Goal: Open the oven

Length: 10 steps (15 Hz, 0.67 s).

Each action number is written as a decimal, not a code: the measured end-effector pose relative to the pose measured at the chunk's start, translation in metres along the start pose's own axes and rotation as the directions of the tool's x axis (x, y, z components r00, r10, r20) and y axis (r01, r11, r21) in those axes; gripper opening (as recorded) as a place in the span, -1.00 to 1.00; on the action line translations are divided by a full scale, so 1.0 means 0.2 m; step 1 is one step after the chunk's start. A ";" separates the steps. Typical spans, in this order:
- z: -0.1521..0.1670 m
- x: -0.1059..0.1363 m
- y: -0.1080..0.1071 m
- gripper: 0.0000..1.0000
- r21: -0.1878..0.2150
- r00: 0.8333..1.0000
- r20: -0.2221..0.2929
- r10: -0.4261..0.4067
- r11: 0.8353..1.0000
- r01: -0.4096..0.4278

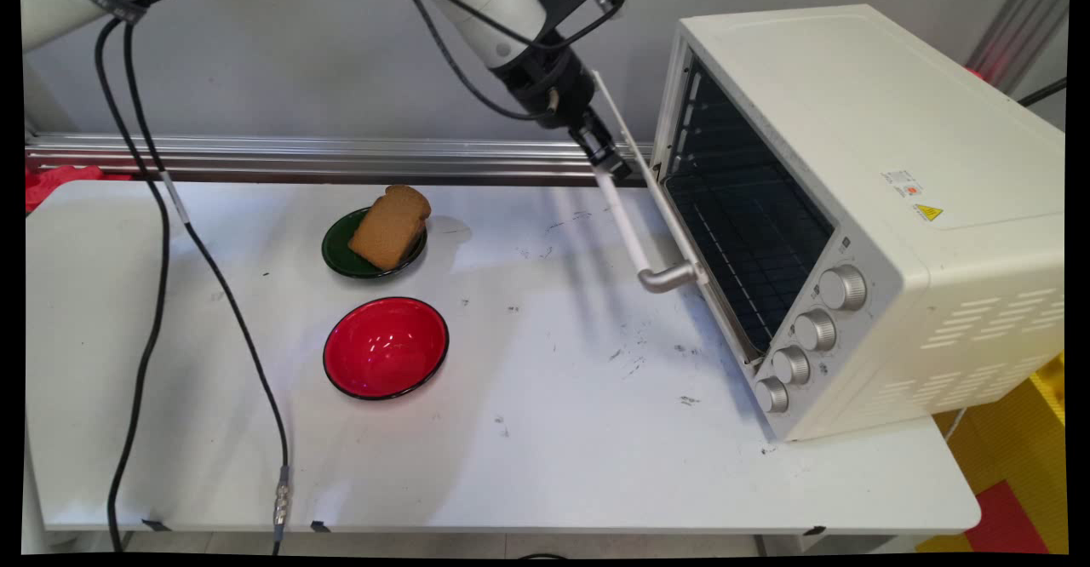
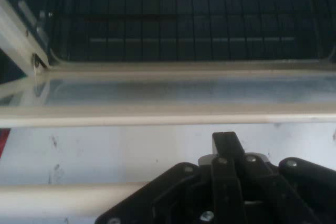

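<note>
Pincer (image 1: 611, 167) sits near the middle of the white door handle (image 1: 626, 226) of the cream toaster oven (image 1: 851, 209); its fingers appear closed around the bar, which in the hand view runs under the black linkage (image 2: 231, 192). Oven door (image 1: 673, 209) is part-way down, tilted out toward the counter's middle, with the wire rack (image 1: 749, 235) inside exposed. Oven stands at the right end of the counter (image 1: 545, 448), its near corner close to the front edge; four knobs (image 1: 809, 337) run down its front panel. Green plate (image 1: 341, 252) with a slice of brown bread (image 1: 390, 226) lies left of centre toward the far edge; the slice overhangs the plate's far-right rim. Red bowl (image 1: 386, 347) sits just nearer, apart from the plate. Between the dishes and the door handle the counter is bare, scuffed surface. Black cables (image 1: 153, 294) hang over the left side down past the front edge.
</note>
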 end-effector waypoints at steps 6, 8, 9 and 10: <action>0.06 -0.16 -0.01 -1.00 -0.010 1.000 0.008 0.003 1.000 -0.003; 0.09 -0.21 -0.01 -1.00 -0.015 1.000 0.003 0.005 1.000 -0.005; 0.10 -0.24 -0.01 -1.00 -0.018 1.000 -0.001 0.005 1.000 -0.005; 0.11 -0.27 -0.01 -1.00 -0.022 1.000 -0.005 0.007 1.000 -0.008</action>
